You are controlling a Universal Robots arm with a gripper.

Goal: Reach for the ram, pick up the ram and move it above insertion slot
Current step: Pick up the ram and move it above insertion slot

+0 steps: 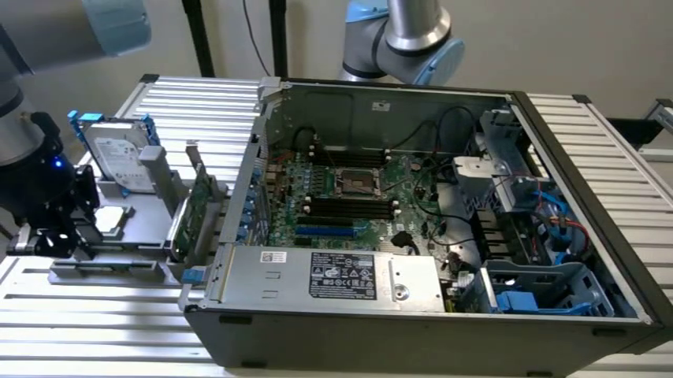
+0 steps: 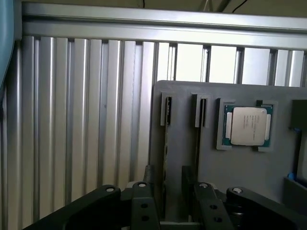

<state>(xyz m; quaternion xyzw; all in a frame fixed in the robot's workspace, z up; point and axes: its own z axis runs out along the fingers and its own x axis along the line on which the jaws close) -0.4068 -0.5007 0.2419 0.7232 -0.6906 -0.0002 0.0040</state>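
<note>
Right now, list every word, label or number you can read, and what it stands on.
No text can be read.
Power supply label: print and symbols, too small to read.
Hard drive label: blurred, unreadable.
CPU: faint markings on its lid, unreadable.

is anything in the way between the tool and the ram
Nothing visible. The open tool hangs over the grey holder, its fingers either side of the ram, seen edge-on in its slot. The processor sits off to one side.

the thin green ram [image 1: 176,230] stands on edge in the grey holder [image 1: 105,272].
</note>
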